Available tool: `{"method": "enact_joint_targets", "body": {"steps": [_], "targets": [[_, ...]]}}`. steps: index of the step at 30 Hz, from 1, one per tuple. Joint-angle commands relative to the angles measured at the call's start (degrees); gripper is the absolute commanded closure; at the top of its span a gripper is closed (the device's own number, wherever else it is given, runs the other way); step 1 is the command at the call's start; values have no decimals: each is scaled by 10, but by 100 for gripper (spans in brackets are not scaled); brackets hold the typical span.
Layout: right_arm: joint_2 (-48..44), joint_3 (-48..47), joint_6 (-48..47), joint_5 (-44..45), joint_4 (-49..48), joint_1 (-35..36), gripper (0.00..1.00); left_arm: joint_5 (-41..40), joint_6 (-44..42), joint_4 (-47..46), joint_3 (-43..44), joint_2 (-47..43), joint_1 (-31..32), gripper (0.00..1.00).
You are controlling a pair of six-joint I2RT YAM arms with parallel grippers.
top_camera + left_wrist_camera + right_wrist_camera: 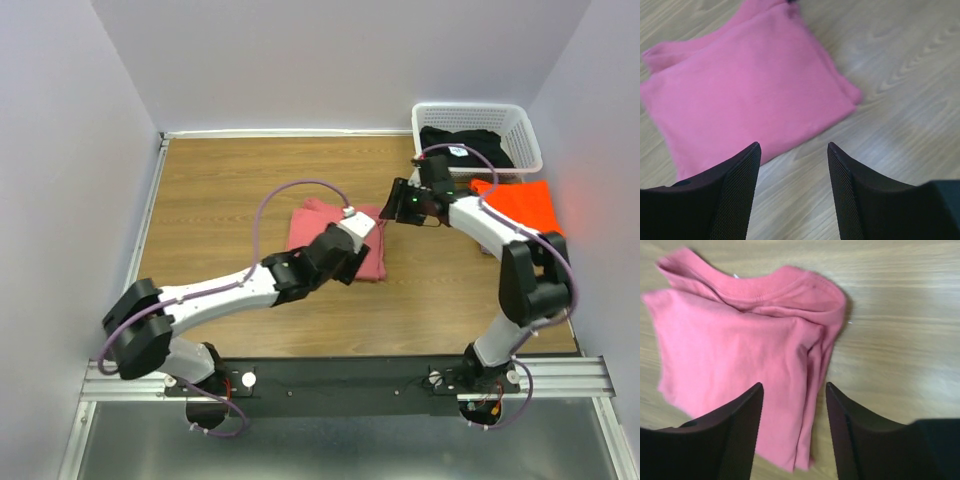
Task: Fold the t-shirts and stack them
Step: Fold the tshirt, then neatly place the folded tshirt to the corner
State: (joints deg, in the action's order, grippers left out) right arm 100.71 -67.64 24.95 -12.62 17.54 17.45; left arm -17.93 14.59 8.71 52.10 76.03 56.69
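- Top external view: a wooden worktop (220, 180) carries everything, with walls on three sides.
- Left arm (220, 290) reaches diagonally to the middle; right arm (485, 225) bends in from the right toward the same spot.
- White lattice basket (520, 125) stands in the far right corner.
- Pink-red t-shirt (305, 228) lies folded mid-worktop, its middle and near left part hidden under the left wrist; the right wrist view shows its collar (790, 282) at the far end.
- Orange t-shirt (525, 205) lies flat just beside the basket's near side.
- Black t-shirt (470, 140) sits inside the basket, white label (457, 150) showing.
- Left jaws: spread, nothing between them, above bare wood at the pink-red t-shirt's (740, 85) edge.
- Right jaws: spread, nothing pinched, over the pink-red t-shirt's (740, 350) layered edge.
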Motion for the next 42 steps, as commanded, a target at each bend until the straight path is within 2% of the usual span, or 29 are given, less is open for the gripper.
{"method": "enact_joint_targets", "body": {"steps": [1, 4, 9, 20, 28, 36, 42], "targets": [[-80, 63, 31, 41, 44, -55, 36, -13, -62, -12, 55, 69, 53, 36], [-122, 105, 50, 28, 50, -110, 30, 18, -79, -22, 88, 125, 74, 36], [-203, 161, 58, 35, 72, -155, 18, 39, -93, 4, 157, 237, 91, 36], [-243, 204, 95, -18, 78, -157, 14, 48, -115, -3, 195, 354, 94, 41], [-235, 232, 103, -81, 45, -157, 14, -11, -110, 4, 201, 381, 93, 44], [-203, 272, 139, -141, -37, -157, 15, -69, -101, 4, 173, 344, 93, 45], [-182, 276, 149, -159, -68, -157, 15, -75, -108, -3, 179, 334, 93, 44]]}}
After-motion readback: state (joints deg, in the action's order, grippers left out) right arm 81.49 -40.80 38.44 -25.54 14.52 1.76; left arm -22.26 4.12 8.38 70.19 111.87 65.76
